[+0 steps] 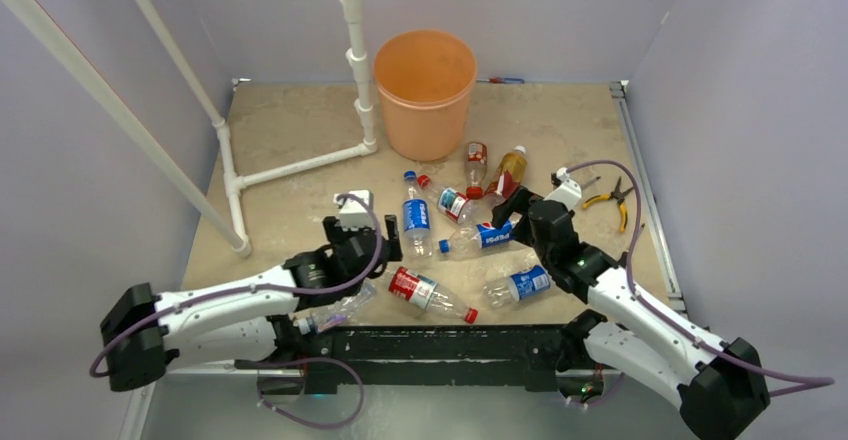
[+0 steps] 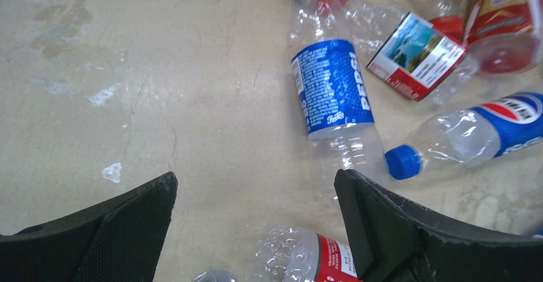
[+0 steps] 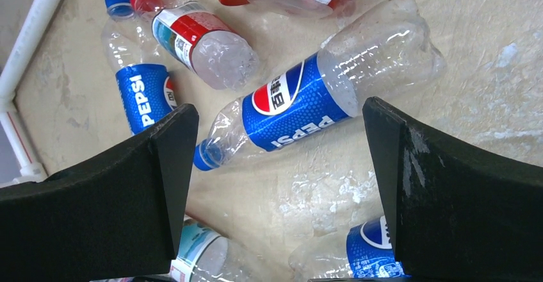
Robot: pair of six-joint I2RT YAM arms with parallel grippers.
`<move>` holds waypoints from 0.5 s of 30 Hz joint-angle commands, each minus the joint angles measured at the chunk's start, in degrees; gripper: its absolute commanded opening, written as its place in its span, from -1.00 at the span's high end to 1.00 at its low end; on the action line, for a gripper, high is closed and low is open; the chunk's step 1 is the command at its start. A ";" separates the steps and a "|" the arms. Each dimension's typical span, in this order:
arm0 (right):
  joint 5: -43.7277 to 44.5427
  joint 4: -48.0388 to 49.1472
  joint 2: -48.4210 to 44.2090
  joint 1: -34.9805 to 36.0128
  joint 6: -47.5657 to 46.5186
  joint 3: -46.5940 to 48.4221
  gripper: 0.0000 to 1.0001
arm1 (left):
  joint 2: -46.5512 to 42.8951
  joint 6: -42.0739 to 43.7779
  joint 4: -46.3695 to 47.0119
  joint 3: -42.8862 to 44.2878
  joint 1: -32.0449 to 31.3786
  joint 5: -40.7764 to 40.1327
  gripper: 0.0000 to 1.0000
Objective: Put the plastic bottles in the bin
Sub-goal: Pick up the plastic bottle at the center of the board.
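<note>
Both your grippers are spread wide and hold nothing.

Your left gripper (image 2: 256, 182) hangs over the table (image 2: 128, 70), with only bare tabletop between its jaws. A Pepsi bottle (image 2: 333, 90) lies just beyond the right-hand finger, its blue cap pointing away from you. A red-label bottle (image 2: 320, 259) pokes in at the bottom edge of that wrist view.

Your right gripper (image 3: 278, 112) sits above a second Pepsi bottle (image 3: 301, 102). It lies slantwise in the gap between the fingers, cap toward the left one, and as far as the wrist view shows, neither finger touches it.

The bin (image 1: 425, 110) stands upright at the far side of the table, just right of the pipe frame (image 1: 355, 60) and well apart from both grippers.

In the top view you can count eight bottles (image 1: 480, 238), all on their sides on the table:
- A red bottle (image 1: 476, 168) and an amber bottle (image 1: 510, 170) lie near the bin's foot.
- Most of the rest are scattered between your two grippers and toward the near edge.
- One clear bottle (image 1: 335, 312) is partly hidden under your left arm.

Pliers (image 1: 612, 200) lie to the right of your right gripper, near the table's right edge.
</note>
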 commanded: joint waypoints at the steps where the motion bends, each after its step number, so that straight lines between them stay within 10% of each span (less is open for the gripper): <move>1: -0.99 -0.63 -0.57 0.03 2.35 0.54 -0.98 | 10.90 -2.40 3.25 5.54 0.58 2.70 -0.89; 15: -2.63 0.20 -4.27 0.00 -1.98 0.89 -0.98 | 38.53 -1.53 4.98 21.92 7.96 13.01 -0.91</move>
